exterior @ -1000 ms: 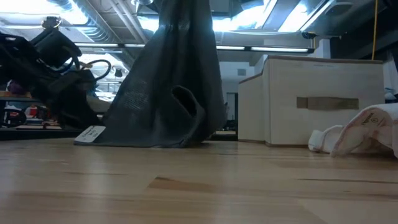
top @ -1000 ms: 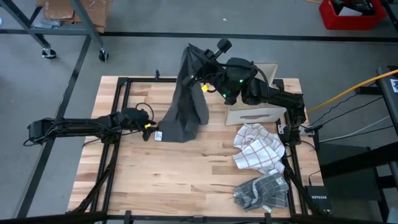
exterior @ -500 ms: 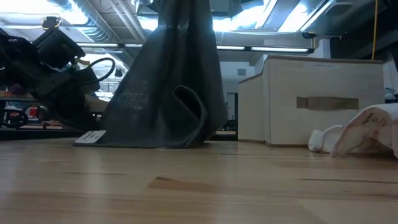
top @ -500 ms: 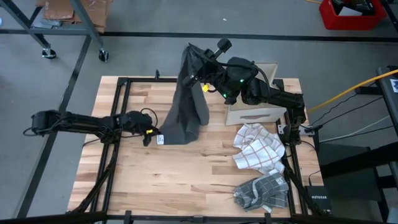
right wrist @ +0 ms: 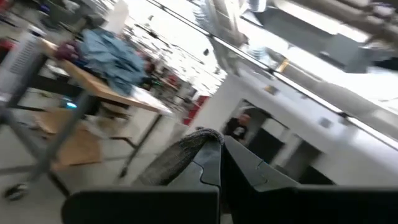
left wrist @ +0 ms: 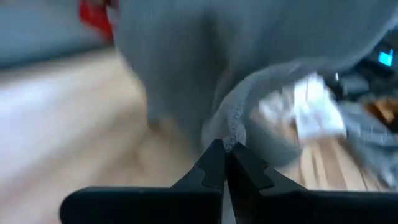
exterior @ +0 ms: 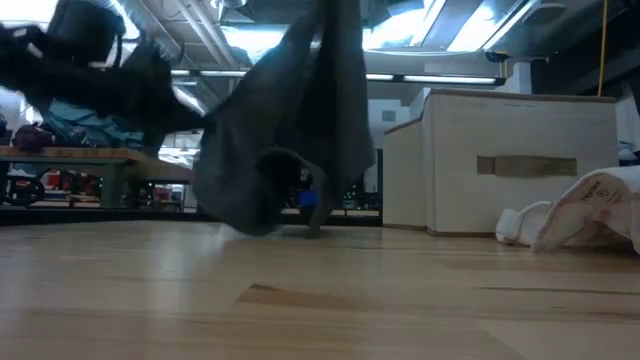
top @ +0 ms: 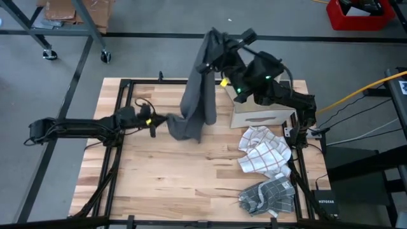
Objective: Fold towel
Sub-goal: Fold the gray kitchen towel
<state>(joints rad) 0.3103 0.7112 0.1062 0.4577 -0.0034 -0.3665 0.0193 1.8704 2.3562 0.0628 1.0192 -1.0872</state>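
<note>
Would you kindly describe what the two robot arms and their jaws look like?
Both arms are dark, slim and jointed, with black cables looping beside them. The left arm carries a small yellow mark near its gripper. The right arm shows small green lights and a yellow tag near its gripper. In the wrist views, each pair of jaws is black, tapering to angular tips.

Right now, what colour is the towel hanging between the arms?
Plain dark grey towel, clearest in the high view.
</note>
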